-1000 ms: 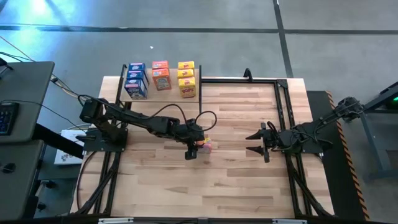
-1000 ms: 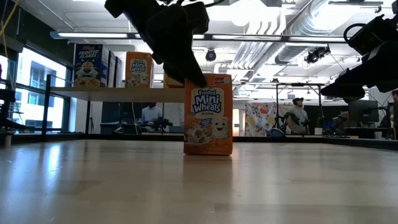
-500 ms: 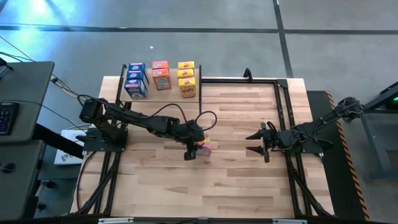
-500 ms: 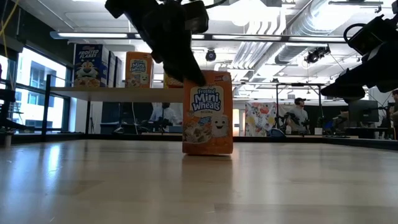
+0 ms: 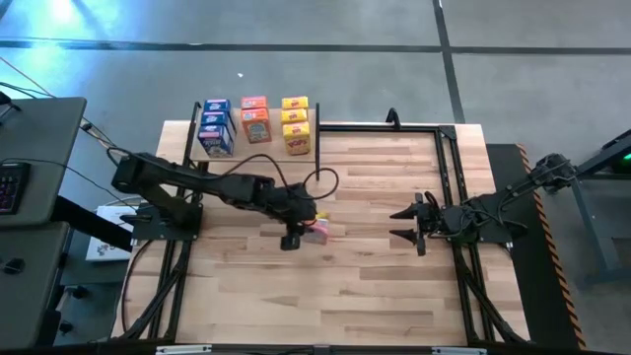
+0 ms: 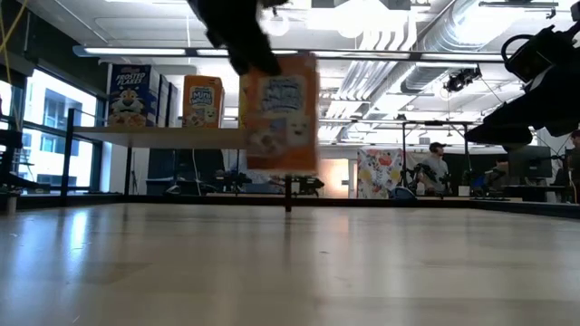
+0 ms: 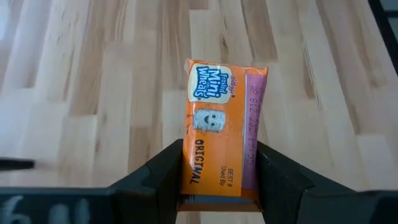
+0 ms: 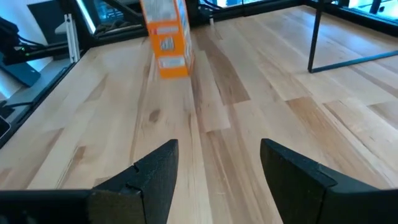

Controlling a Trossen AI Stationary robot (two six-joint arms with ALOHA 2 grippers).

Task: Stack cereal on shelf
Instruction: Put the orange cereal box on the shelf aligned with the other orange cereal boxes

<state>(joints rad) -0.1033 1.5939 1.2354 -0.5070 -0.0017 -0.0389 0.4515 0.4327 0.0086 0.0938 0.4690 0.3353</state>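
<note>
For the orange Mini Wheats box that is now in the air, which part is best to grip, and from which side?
Across its broad front and back near the top end, coming from above. The left tool already clamps the orange box this way: the flat parallel sides fit the fingers, and most of the printed front stays free.

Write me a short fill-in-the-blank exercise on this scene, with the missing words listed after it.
1. The left hand is shut on an ____ cereal box.
2. In the low view that box hangs ____ the tabletop, not on it.
3. The right hand has its fingers ____ and holds nothing.
4. On the shelf, the leftmost boxes are ____.

Missing words: orange; above; open; blue
</note>
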